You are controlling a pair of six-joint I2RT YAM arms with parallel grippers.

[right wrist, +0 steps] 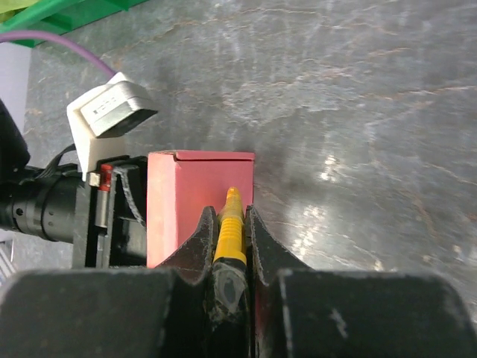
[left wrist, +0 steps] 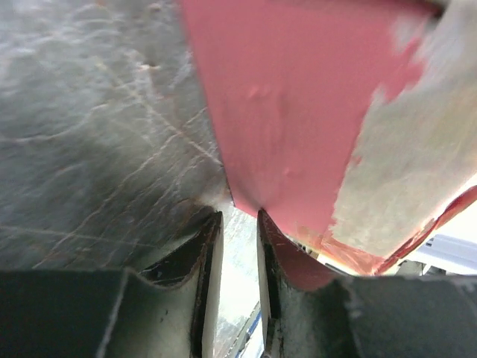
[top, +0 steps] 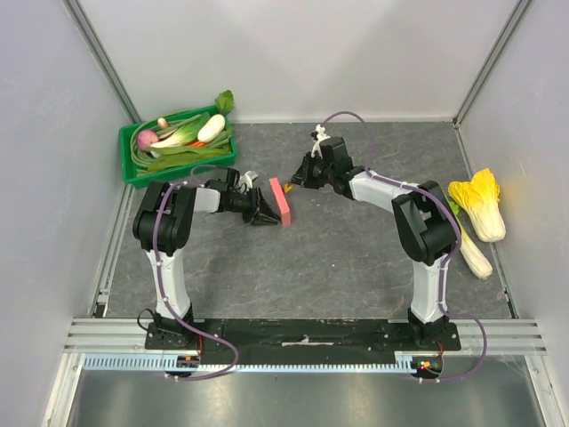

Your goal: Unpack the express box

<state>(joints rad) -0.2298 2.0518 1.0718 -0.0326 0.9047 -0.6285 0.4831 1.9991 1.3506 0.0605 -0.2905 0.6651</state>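
Note:
The express box [top: 282,203] is pink-red and stands on edge in the middle of the grey table. In the left wrist view its face [left wrist: 291,112] fills the top, with a pale scuffed patch on the right. My left gripper [top: 266,214] is against the box's left side. Its jaws [left wrist: 238,220] are almost closed with nothing between them, and the tips touch the box's lower corner. My right gripper [top: 300,181] is shut on a yellow tool [right wrist: 229,227]. The tool's tip is close to the box's right side.
A green crate [top: 135,166] of vegetables stands at the back left. A yellow-white cabbage [top: 478,203] and a pale long vegetable [top: 474,253] lie by the right wall. The left wrist camera housing [right wrist: 112,112] shows left of the box.

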